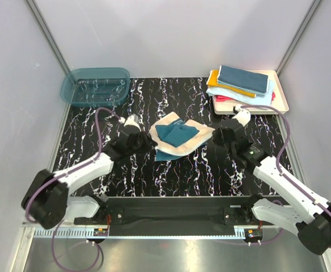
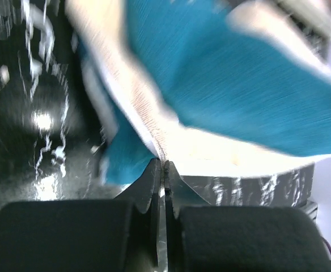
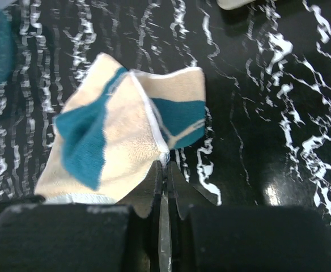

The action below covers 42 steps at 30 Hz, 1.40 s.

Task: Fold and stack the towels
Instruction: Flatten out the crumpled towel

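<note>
Left wrist, left claw (image 2: 164,165) clamped on teal towel (image 2: 239,85) hem, right claw (image 3: 164,165) likewise.

We're looking down into a robot lab test cell: plain white panel walls (image 1: 171,34) on aluminium struts (image 1: 46,31), a black marbled tabletop (image 1: 171,175), and a left arm (image 1: 80,170) and right arm (image 1: 290,181) bolted to a black rail (image 1: 171,212) (purple cables (image 1: 100,133) trailing) above a steel bench (image 1: 171,255).

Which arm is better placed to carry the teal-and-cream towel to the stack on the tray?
Right, likely: the right gripper pinches the towel at the edge nearest the tray; the left gripper grips the opposite edge, farther away.
</note>
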{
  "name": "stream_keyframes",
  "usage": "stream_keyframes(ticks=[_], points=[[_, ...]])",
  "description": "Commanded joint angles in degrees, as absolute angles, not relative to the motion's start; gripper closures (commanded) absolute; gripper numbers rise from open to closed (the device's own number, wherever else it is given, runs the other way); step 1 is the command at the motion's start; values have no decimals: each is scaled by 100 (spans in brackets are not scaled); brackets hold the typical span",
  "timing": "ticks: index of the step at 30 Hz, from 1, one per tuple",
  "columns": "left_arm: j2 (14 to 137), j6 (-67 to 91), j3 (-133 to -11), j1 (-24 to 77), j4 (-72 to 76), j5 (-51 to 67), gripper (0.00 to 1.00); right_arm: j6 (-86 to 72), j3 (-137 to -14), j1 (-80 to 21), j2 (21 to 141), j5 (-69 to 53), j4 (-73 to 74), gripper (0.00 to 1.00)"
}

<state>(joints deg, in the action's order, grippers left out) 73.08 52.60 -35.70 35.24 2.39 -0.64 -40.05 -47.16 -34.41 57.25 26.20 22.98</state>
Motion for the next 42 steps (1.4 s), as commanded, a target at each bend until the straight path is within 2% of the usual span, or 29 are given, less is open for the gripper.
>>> stream_keyframes(ticks=[1,10,16,22,32,42], points=[[6611,4677,-4270,3542,-456,-562,100,-3560,-5466,-3410,5687,2172,2583,100],[5074,4333,-4781,3761,-1423,-905,100,-3244,-6240,-3401,5450,1539,3120,100],[4597,3885,-5782,4068,-1933,-1019,100,-2690,-7284,-3401,5431,1266,3400,100],[4623,3305,-7344,4420,-2452,-1187,100,-2137,-8541,-3401,5511,1011,3270,100],[5132,2620,-9850,4605,-3127,-247,100,-1257,-10860,-3410,5862,106,3102,100],[5774,2461,-12004,4597,-3384,184,100,-1028,-12506,-3410,6363,-474,3006,100]])
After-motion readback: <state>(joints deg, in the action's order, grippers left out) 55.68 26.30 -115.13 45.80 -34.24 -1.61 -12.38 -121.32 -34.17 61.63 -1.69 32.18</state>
